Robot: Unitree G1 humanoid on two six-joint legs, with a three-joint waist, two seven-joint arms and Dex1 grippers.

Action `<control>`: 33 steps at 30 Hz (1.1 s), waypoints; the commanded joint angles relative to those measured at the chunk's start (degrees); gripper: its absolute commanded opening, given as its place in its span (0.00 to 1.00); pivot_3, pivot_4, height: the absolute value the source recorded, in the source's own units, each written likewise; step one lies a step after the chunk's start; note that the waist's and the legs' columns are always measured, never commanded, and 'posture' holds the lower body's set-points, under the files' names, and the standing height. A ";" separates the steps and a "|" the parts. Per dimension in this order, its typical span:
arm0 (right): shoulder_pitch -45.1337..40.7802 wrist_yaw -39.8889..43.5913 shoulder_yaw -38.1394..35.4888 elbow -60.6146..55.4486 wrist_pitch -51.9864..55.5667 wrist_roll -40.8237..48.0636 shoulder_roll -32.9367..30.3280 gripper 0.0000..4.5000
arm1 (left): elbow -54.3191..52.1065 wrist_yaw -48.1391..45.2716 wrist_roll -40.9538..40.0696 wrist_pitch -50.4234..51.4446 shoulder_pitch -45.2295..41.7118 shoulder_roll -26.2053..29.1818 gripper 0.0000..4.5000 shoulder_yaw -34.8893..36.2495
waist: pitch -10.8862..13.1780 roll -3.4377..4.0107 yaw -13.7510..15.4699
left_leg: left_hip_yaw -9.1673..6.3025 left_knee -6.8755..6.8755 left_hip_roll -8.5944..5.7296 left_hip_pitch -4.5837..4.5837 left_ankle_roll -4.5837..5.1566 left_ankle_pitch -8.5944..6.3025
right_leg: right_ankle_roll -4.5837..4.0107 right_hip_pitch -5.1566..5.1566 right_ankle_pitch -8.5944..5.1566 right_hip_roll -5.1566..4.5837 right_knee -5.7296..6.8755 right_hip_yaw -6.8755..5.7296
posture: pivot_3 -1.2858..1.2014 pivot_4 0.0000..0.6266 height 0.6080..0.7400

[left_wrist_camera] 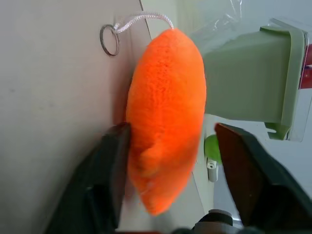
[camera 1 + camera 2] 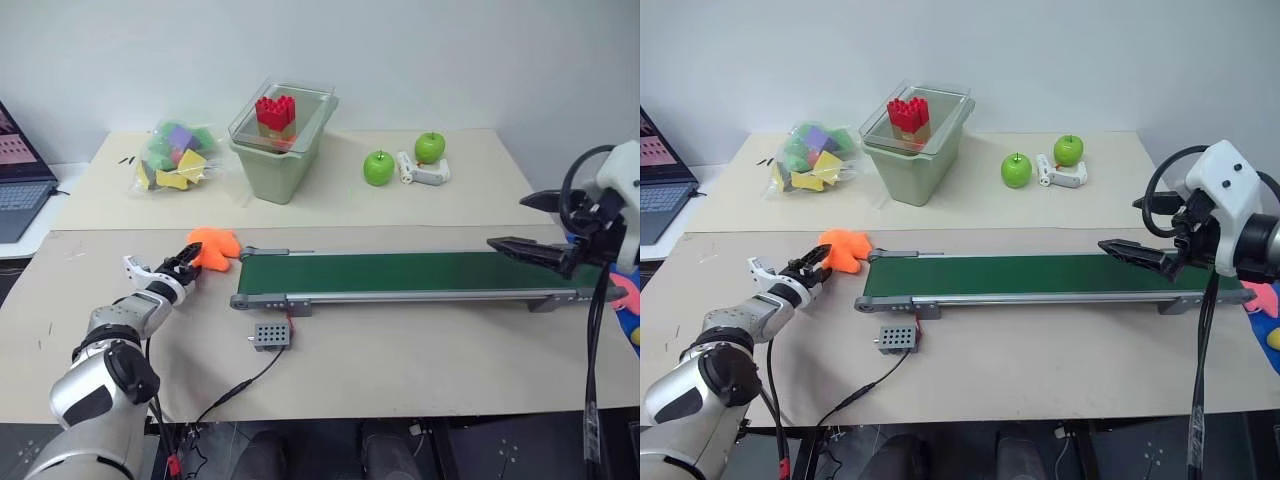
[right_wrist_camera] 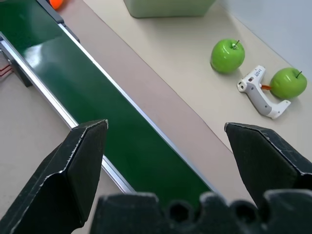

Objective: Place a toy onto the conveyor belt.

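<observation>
Left hand (image 2: 187,261) is at the small bright orange plush toy (image 2: 213,249), fingers either side of it: one touching, the other with a gap, so not clamped yet. The toy sits on the beige bench (image 2: 400,350), just off the left end of the long dark green conveyor belt in a grey frame (image 2: 400,272). Right hand (image 2: 1118,247) hangs spread wide and empty above the belt's right end. Judgement: early stage. Grasp, lift and placing on the belt all remain.

The toy (image 1: 165,112) is fuzzy orange plush, the conveyor belt (image 2: 400,272) smooth green in a metal frame.
</observation>
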 commanded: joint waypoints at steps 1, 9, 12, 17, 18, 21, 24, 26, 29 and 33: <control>-0.67 0.43 -2.20 -1.57 0.85 2.00 -1.08 1.00 | -0.05 -1.35 -0.25 0.10 -1.21 -0.27 0.24 0.61 | 0.00 0.00 -0.01 | 0.00 0.00 0.00 0.00 0.00 0.00 | 0.00 0.00 0.00 0.00 0.00 0.00 | 0.52 0.24 1.00; -2.34 0.67 -0.46 -0.99 0.60 3.06 -1.12 1.00 | -0.51 -2.09 -0.63 0.50 -1.03 1.09 0.02 1.18 | 0.00 0.00 -0.01 | 0.00 0.00 0.00 0.00 0.00 0.00 | 0.00 0.00 0.00 0.00 -0.01 0.00 | 0.52 0.24 1.00; -3.64 0.85 0.84 -0.73 0.42 3.60 -0.45 1.00 | -1.43 -3.64 -1.19 2.31 -1.46 3.04 0.02 1.47 | 0.01 -0.01 -0.20 | 0.00 0.00 0.00 -0.01 0.00 0.00 | 0.00 -0.01 0.00 0.00 0.00 0.00 | 0.52 0.24 1.00; -6.05 1.15 2.97 -0.24 0.89 5.62 0.93 1.00 | -5.01 -7.81 -2.37 8.64 -3.30 7.60 0.02 1.15 | 0.01 -0.02 -0.33 | -0.03 0.00 0.01 -0.01 0.00 0.00 | 0.00 -0.02 0.00 0.03 0.01 -0.01 | 0.52 0.24 1.00; -6.27 1.08 3.46 -0.07 0.62 5.35 1.17 1.00 | -5.79 -8.02 -2.87 10.04 -3.86 8.21 0.02 1.42 | 0.02 -0.03 -0.30 | -0.03 0.00 0.01 -0.03 0.00 0.00 | 0.00 -0.03 0.00 0.03 0.01 -0.01 | 0.52 0.24 1.00; -6.99 0.82 5.00 0.75 -0.28 4.57 2.25 1.00 | -12.03 -9.71 -2.88 14.40 -4.47 9.06 0.02 -0.65 | 0.02 -0.04 -0.06 | -0.07 0.01 0.01 -0.06 0.00 0.00 | 0.00 -0.01 0.00 0.03 0.02 -0.05 | 0.52 0.24 1.00; -7.51 0.72 6.34 1.27 -0.99 4.28 3.65 1.00 | -29.63 -11.21 -0.84 13.41 0.52 7.24 0.02 -7.15 | 0.02 -0.04 -0.10 | -0.06 0.00 0.01 -0.11 0.00 0.00 | 0.01 -0.03 0.00 0.01 0.04 -0.05 | 0.52 0.24 1.00; -7.94 0.77 7.10 1.53 -1.25 4.23 4.48 1.00 | -40.78 -11.10 0.22 12.41 5.00 6.31 0.02 -10.91 | 0.02 -0.03 -0.17 | -0.04 0.00 0.02 -0.15 0.00 0.00 | 0.01 -0.07 0.00 0.00 0.02 -0.02 | 0.52 0.24 1.00; -8.51 1.37 8.39 2.24 -1.30 4.22 5.23 1.00 | -58.68 -11.05 5.73 6.66 11.97 6.51 0.02 -19.66 | 0.02 -0.03 -0.31 | 0.00 -0.05 0.04 -0.16 0.00 0.00 | 0.01 -0.12 0.00 0.00 -0.01 0.04 | 0.52 0.24 1.00; -8.51 2.42 9.94 2.11 -1.66 4.41 5.76 1.00 | -75.35 -11.51 12.65 1.13 11.45 9.99 0.02 -30.10 | 0.07 -0.13 0.57 | -0.06 -0.01 0.04 -0.37 -0.05 0.02 | 0.01 -0.19 0.01 0.00 -0.06 -0.02 | 0.52 0.24 1.00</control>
